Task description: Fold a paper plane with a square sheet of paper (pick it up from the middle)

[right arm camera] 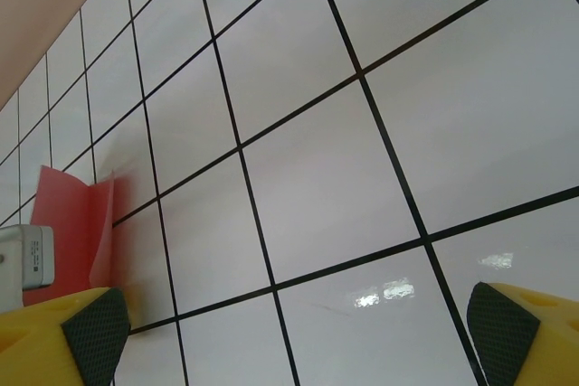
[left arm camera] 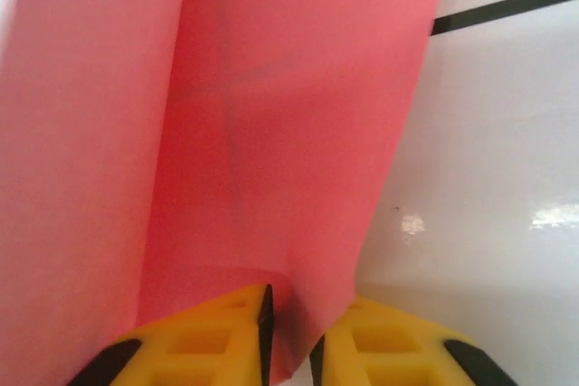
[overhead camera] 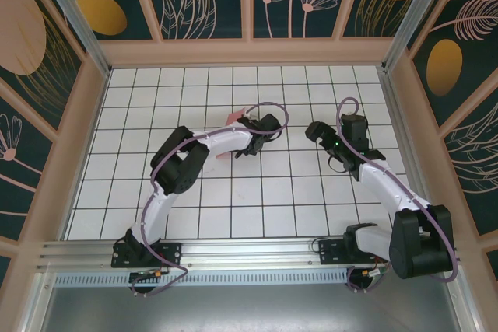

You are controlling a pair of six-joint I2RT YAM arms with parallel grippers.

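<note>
The salmon-pink sheet of paper (overhead camera: 234,117) is folded and stands up from the table under my left wrist. In the left wrist view the paper (left arm camera: 271,133) rises as creased pink walls. Its lower edge hangs in the narrow gap of my left gripper (left arm camera: 289,343), whose yellow fingers (left arm camera: 208,336) stand slightly apart and do not pinch it. From above, the left gripper (overhead camera: 247,144) sits over the paper. Whether the fold has the shape of a paper plane I cannot tell. My right gripper (right arm camera: 298,341) is wide open over bare tiles, with the paper (right arm camera: 68,214) to its left. From above, the right gripper (overhead camera: 322,142) is about two tiles to the right.
The white table with a black grid (overhead camera: 233,215) is fenced by wooden walls (overhead camera: 249,52). Both arm bases sit on the metal rail (overhead camera: 249,253) at the near edge.
</note>
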